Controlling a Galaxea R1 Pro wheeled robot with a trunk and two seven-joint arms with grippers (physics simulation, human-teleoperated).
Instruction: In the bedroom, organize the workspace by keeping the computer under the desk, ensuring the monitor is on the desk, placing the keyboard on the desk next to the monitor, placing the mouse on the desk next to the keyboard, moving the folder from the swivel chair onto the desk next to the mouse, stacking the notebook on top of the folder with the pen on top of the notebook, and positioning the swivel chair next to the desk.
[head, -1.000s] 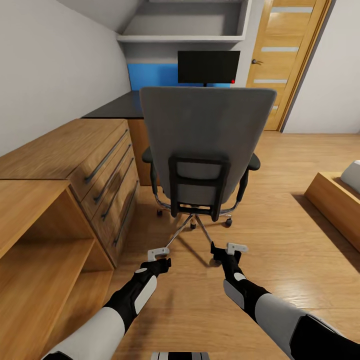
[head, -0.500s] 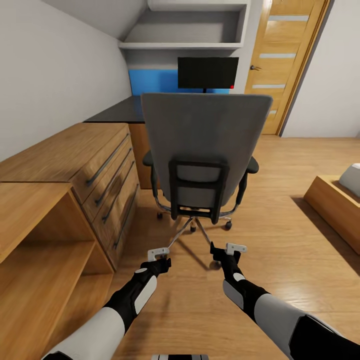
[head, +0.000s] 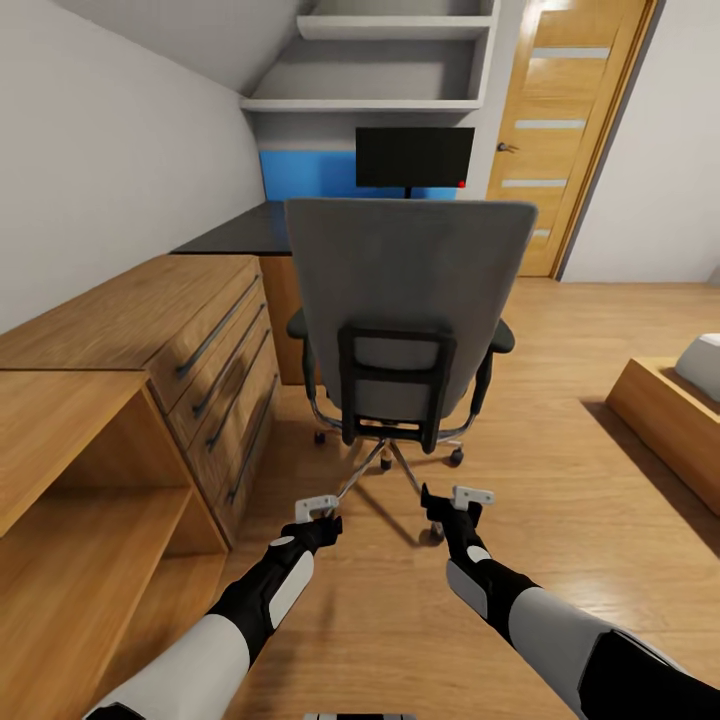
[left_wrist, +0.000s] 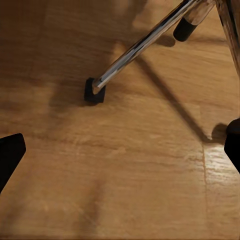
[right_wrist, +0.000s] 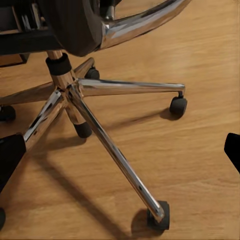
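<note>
The grey swivel chair stands in front of me with its back toward me, its chrome star base on the wood floor. Behind it the black monitor stands on the black desk. My left gripper and right gripper hang low over the floor just short of the chair's base, both open and empty. A chrome chair leg lies ahead of the left gripper. The chair's back hides its seat. The folder, keyboard, mouse, notebook, pen and computer are out of view.
A light-wood chest of drawers and an open shelf unit line the left wall. A wooden door is at the back right. A low wooden bed frame sits at the right. Bare floor lies between it and the chair.
The whole picture has shifted downward and the chair, chest and monitor look slightly smaller, so the camera has moved. Both arms hold the same pose.
</note>
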